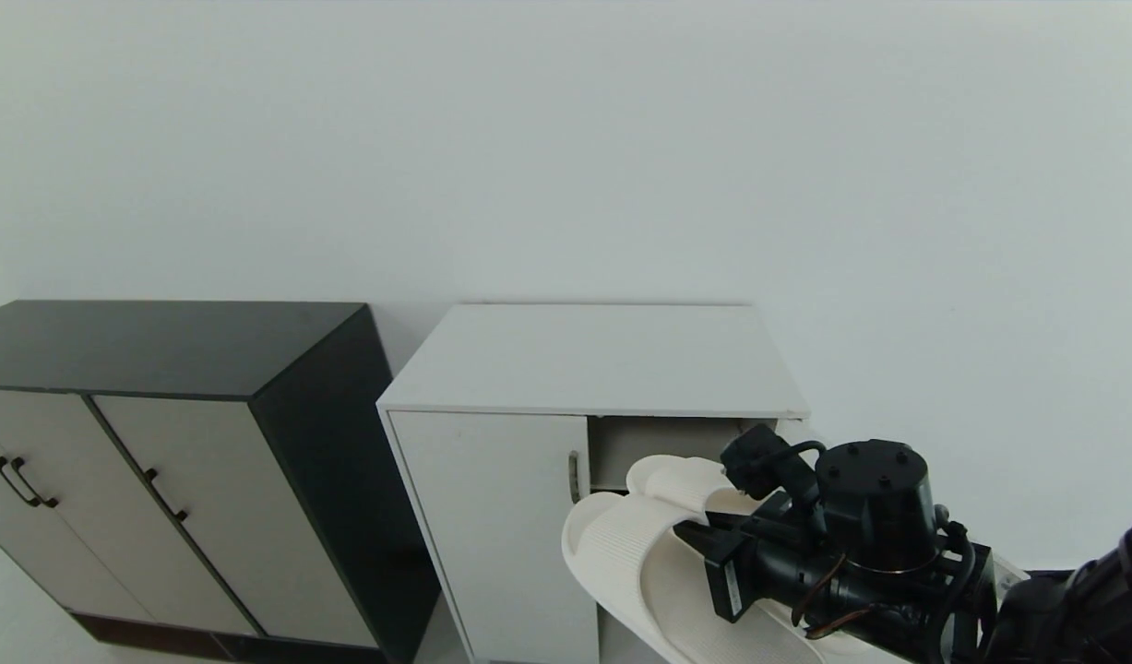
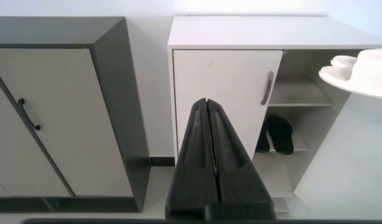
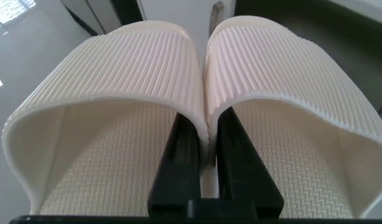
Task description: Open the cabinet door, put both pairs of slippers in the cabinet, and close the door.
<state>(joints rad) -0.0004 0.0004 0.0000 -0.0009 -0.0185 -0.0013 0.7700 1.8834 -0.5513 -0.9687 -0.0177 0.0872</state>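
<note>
- The right gripper [image 3: 206,140] is clamped on the cream slippers [image 3: 135,87]. Its two black fingers [image 3: 178,162] pinch the inner edges of both ribbed straps together, so the pair hangs side by side.
- In the head view, the cream slippers [image 1: 621,553] are held in the air, toes toward the white cabinet [image 1: 584,360]. They are just in front of its open right compartment, near the top shelf level.
- The left gripper [image 2: 207,109] has its fingers pressed flat against each other with nothing between them. It hangs in front of the white cabinet's closed left door [image 2: 225,93], well apart from it.
- The left door has a slim vertical handle [image 1: 573,477] at its inner edge. The right side stands open, showing shelves [image 2: 300,93].
- A pair of dark slippers [image 2: 279,134] lies on the middle shelf inside the open compartment.
- A black cabinet [image 1: 160,341] with three closed beige doors and dark handles stands just beside the white cabinet, on the robot's left.
- A plain pale wall [image 1: 566,138] rises behind both cabinets.
</note>
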